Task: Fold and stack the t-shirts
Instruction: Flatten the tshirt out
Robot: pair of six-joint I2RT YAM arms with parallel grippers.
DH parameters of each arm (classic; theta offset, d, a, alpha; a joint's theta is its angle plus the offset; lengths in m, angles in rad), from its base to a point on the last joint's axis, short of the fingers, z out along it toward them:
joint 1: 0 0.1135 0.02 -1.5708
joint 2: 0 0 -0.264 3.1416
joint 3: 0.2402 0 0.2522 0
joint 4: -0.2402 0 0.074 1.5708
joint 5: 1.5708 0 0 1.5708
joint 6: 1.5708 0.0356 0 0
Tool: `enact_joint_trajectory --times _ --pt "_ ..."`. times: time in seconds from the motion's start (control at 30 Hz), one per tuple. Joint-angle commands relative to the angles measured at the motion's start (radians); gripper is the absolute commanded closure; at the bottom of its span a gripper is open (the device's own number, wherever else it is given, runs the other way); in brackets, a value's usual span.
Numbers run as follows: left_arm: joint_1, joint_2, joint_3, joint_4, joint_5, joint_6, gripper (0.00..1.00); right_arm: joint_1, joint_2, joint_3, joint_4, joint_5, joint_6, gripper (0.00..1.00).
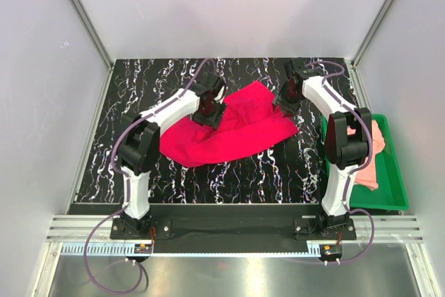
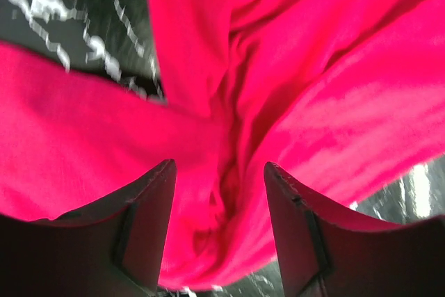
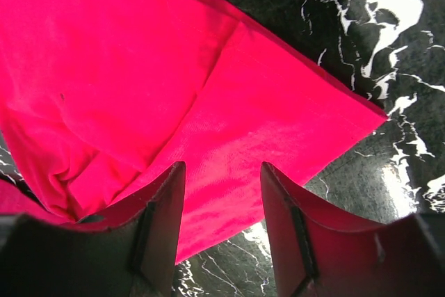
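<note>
A crimson t-shirt (image 1: 233, 133) lies crumpled mid-table on the black marbled table (image 1: 139, 92). The left gripper (image 2: 219, 172) straddles a bunched fold left of the shirt's middle; its jaws are parted, but I cannot tell if they pinch it. The right gripper (image 3: 222, 172) hovers with jaws apart over the shirt's far-right corner. A pink t-shirt (image 1: 379, 147), half hidden by the right arm, sits in the green tray (image 1: 398, 189) at right.

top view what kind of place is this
Probably a lab robot cell, not a home: plain white enclosure walls, a black marbled table, and two bolted arms working a red t-shirt.
</note>
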Motion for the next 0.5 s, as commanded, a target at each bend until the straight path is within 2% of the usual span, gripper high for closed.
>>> enact_joint_trajectory --times 0.0,0.07,0.13,0.33,0.4,0.43,0.47 --pt "-0.013 0.043 0.07 0.059 -0.061 0.061 0.41 0.004 0.021 0.051 -0.028 -0.008 -0.02 0.46" --pt "-0.018 0.076 0.089 0.047 -0.073 0.062 0.41 0.002 0.021 0.048 -0.021 -0.008 -0.021 0.47" --pt "-0.018 0.11 0.106 0.024 -0.089 0.053 0.46 0.001 0.021 0.043 -0.016 -0.035 -0.023 0.47" --pt "-0.031 0.092 0.057 0.034 -0.144 0.051 0.47 -0.004 0.018 0.02 0.004 -0.032 -0.023 0.48" --pt "-0.035 0.103 0.052 0.028 -0.15 0.056 0.51 -0.008 0.024 0.011 0.008 -0.035 -0.009 0.49" --pt "-0.038 0.109 0.051 0.025 -0.15 0.058 0.57 -0.016 0.027 0.005 0.013 -0.045 0.011 0.5" --pt "-0.038 0.113 0.054 0.013 -0.152 0.058 0.6 -0.02 0.03 0.002 0.024 -0.061 0.023 0.5"
